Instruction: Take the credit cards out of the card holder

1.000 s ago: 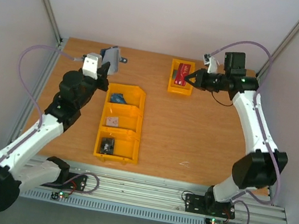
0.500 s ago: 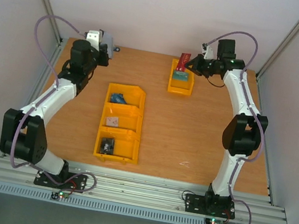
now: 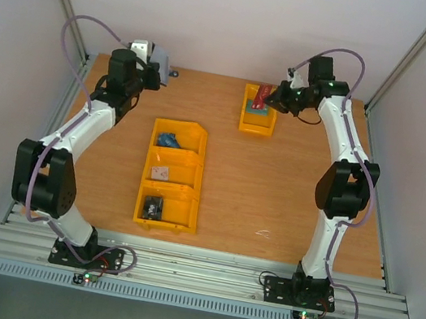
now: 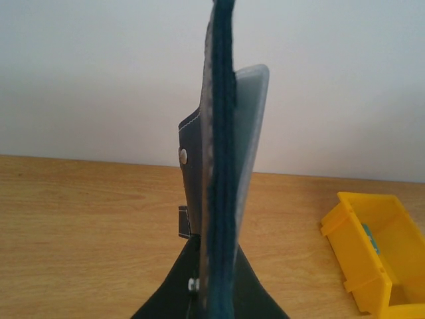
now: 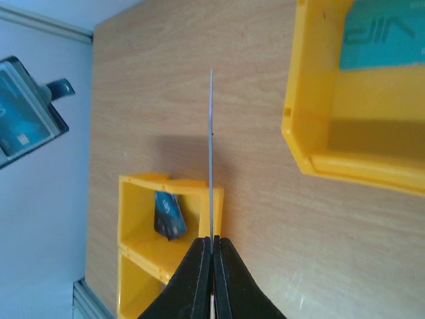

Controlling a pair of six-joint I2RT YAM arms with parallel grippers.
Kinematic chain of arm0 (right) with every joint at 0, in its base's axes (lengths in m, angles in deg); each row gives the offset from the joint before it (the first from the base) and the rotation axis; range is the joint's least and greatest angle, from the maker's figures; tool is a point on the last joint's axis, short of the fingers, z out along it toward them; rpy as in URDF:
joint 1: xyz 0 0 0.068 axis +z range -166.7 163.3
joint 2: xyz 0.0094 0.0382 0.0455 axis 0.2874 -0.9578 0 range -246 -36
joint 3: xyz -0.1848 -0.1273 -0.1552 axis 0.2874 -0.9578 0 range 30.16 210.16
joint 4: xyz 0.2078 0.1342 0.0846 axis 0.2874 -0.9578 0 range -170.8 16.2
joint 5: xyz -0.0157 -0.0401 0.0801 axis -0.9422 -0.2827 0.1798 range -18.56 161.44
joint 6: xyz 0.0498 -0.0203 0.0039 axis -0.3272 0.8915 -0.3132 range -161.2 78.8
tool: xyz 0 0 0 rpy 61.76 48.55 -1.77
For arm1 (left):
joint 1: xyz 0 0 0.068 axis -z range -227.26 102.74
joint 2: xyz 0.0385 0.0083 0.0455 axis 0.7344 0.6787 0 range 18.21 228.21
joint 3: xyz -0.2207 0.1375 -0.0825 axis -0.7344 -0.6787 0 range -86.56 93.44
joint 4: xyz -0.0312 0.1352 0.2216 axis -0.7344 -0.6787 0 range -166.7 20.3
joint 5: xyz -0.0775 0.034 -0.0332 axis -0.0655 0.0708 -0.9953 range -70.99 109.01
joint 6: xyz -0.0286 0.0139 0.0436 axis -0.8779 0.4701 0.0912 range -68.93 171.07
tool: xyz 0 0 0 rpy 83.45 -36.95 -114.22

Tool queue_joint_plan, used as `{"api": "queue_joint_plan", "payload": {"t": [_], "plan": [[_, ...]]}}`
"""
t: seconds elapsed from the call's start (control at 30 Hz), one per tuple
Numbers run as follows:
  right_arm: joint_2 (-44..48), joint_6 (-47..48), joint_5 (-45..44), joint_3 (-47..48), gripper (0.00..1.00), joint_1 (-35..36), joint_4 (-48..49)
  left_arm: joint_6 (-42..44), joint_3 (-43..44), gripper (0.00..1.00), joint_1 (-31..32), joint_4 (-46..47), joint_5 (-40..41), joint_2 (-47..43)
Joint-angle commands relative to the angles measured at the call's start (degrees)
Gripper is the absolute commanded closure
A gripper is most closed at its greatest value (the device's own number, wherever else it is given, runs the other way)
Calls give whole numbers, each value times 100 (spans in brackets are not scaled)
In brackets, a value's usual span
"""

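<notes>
The card holder (image 3: 162,60), dark navy with a grey-blue inner face, is held upright at the table's back left corner, with my left gripper (image 3: 151,68) shut on its lower end. In the left wrist view the card holder (image 4: 221,166) shows edge-on, rising from my left gripper (image 4: 214,266). My right gripper (image 3: 277,98) is shut on a red credit card (image 3: 263,96) above the small yellow bin (image 3: 255,129). From the right wrist the credit card (image 5: 211,153) is a thin edge-on line standing out of my right gripper (image 5: 212,240). The card holder (image 5: 26,113) appears far left there.
A teal card (image 5: 382,36) lies in the small yellow bin (image 5: 332,156). A long three-compartment yellow bin (image 3: 196,177) stands mid-table, a blue card (image 3: 168,140) in its far compartment and small items in the other two. Metal frame posts flank the table's back corners.
My left arm has stretched to the back left corner with the card holder. My right arm swung back and down with the red card above the small bin.
</notes>
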Motion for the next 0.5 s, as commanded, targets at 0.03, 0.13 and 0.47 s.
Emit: {"api": "queue_joint_plan", "payload": {"t": [0.03, 0.13, 0.47], "plan": [[241, 743, 76, -150, 99, 96, -1545, -151, 101, 100, -27, 357, -169, -27], [556, 1015, 226, -1021, 99, 274, -1744, -248, 37, 100, -27, 407, -279, -85], [910, 854, 221, -3250, 99, 345, -878, -464, -273, 100, -19, 536, -502, -395]]}}
